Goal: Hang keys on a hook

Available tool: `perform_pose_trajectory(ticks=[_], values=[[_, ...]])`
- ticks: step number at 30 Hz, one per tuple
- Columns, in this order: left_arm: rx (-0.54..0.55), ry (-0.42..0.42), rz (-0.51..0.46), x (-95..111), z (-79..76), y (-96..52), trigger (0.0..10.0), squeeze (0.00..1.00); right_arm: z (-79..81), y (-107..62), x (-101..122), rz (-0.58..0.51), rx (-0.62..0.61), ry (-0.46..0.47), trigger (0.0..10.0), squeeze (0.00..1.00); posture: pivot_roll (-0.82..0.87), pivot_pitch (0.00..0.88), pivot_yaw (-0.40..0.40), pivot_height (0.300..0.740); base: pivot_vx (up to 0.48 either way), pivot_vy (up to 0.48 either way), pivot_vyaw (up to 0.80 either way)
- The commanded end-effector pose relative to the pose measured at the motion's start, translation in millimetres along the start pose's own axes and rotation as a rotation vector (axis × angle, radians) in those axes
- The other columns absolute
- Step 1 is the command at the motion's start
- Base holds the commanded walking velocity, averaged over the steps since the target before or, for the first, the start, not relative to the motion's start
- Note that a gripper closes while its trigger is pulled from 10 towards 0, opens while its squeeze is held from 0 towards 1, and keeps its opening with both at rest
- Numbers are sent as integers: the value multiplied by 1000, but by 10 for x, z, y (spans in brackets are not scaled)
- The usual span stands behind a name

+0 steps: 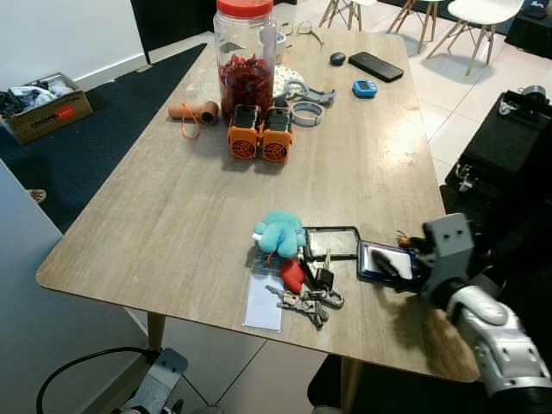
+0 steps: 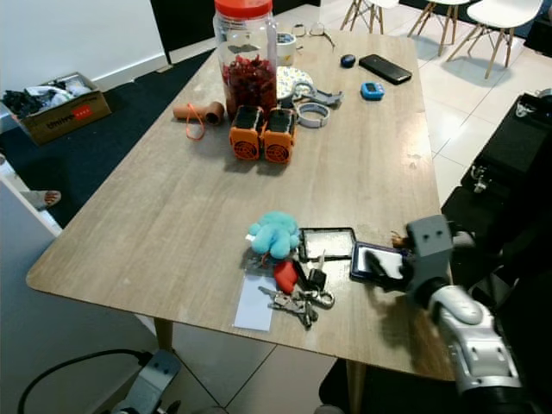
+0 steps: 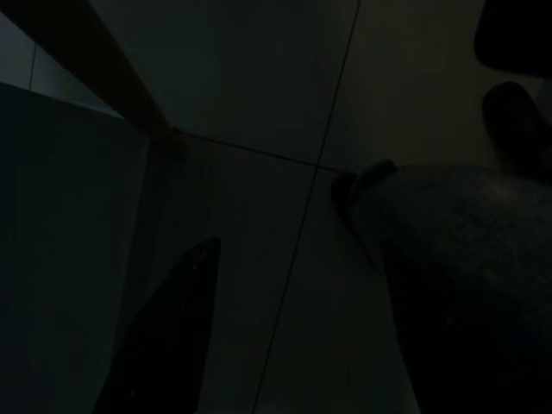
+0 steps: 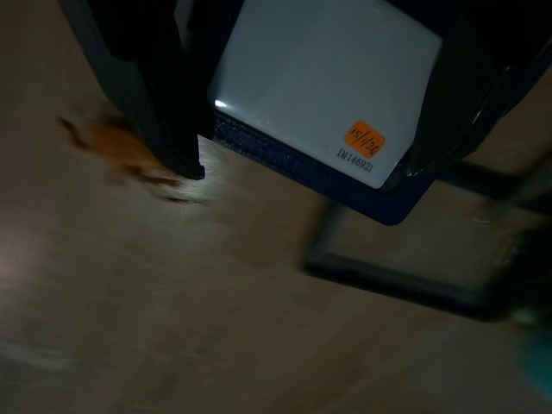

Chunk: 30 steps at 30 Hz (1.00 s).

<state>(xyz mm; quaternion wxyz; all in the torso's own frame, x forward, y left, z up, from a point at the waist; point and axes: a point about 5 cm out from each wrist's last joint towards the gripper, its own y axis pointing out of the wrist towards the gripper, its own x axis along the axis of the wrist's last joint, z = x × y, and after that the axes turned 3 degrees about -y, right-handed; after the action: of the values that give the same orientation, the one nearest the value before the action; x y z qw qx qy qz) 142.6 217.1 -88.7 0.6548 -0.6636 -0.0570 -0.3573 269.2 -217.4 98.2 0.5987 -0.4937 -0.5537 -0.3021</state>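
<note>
A bunch of silver keys (image 1: 309,299) lies near the front edge of the wooden table (image 1: 172,216). Joined to it are a teal plush toy (image 1: 280,231), a red fob (image 1: 293,276), a white card (image 1: 264,302) and a black-framed card holder (image 1: 332,243). Just right of the bunch is a dark blue holder (image 1: 379,259) with a white card in it. My right gripper (image 4: 297,168) holds that holder low over the table, one finger on each side of it. My left gripper (image 3: 293,345) hangs idle above the dark floor with its fingers apart.
At the far end of the table stand a red-lidded jar (image 1: 246,56), two orange devices (image 1: 260,134), a cardboard tube (image 1: 194,110), a phone (image 1: 375,65) and a blue gadget (image 1: 365,88). Black equipment (image 1: 509,155) stands close on the right. A cardboard box (image 1: 43,108) sits on the floor at left.
</note>
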Motion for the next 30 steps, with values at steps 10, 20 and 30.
perform_pose_trajectory(ticks=[10,20,30], values=[[-10,-3,21,-68,-20,-19,10000,0,243,25,-110,49,106,18,10000,0,24,99,-5,740,0,0,0],[-13,3,26,-83,-25,-24,10000,0,283,85,28,-30,75,105,10000,0,22,96,-2,740,0,0,0],[-13,6,24,-104,-36,-33,10000,0,237,78,268,-206,4,200,10000,0,25,89,-5,740,0,0,0]])
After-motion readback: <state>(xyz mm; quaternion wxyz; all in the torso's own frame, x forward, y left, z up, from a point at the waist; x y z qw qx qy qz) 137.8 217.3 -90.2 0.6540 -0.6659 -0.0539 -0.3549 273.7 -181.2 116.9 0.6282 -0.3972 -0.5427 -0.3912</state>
